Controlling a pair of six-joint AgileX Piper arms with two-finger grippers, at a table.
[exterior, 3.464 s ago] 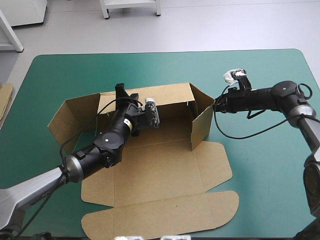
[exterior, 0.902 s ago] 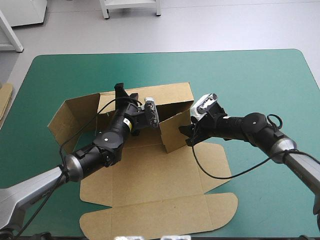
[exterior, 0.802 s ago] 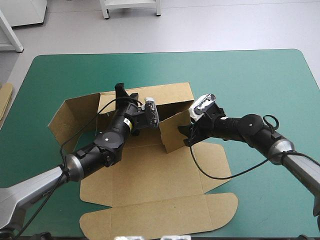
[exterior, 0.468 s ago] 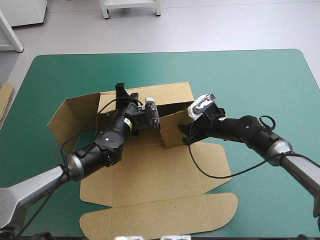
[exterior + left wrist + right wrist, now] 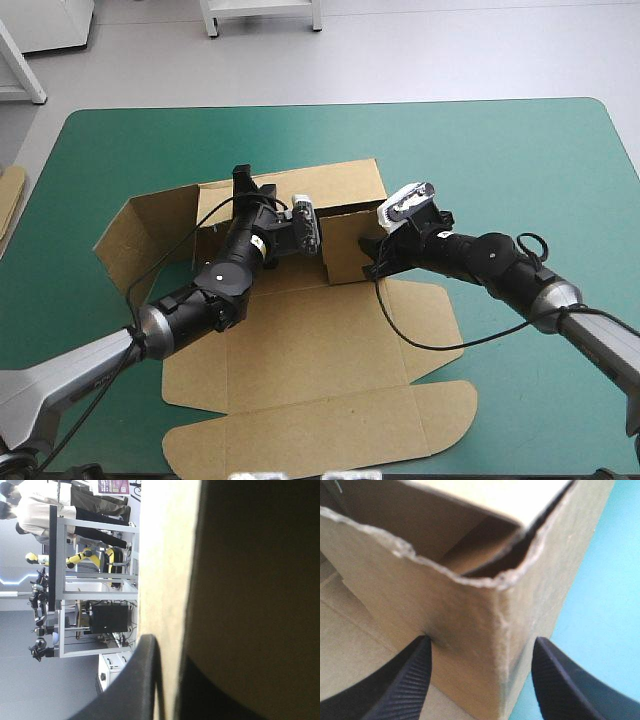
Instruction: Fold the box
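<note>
claws: left claw [image 5: 241,183] clamped on the top edge of the box's back wall, board pinched between the black fingers. right claw [image 5: 482,641] apart, fingers straddling the upright corner at the box's right end, one finger pressing the panel face where it dents, the other out over the teal-green cover
surface [image 5: 520,150]: teal-green, box sits mid-surface, slightly toward the left side
box [image 5: 300,340]: brown cut sheet, mostly flat, base down on the surface, only the far part raised
lid [image 5: 320,430]: flat at the near edge, rounded tabs flat too
back wall [image 5: 340,185]: upright along the far side of the base, held by left claw
left end panel [image 5: 150,225]: standing but splayed outward, not turned in
right side flap [image 5: 430,315]: flat on the surface, just beside the right claw's arm
right end panel [image 5: 345,250]: upright, turned in over the base from the back wall's right end
spare board [image 5: 8,200]: edge showing at the surface's left edge, well apart from the box
done: back wall up, right end panel turned in
left: looks like left end panel needs turning in, both side flaps raised and tucked over the end panels, front wall up. lid untouched
progress: early, maybe a third by my read
step in hand: probably seating the right end panel while left claw steadies the back wall
risk: panel may spring back out once the right claw lets off, nothing locks it yet
</note>
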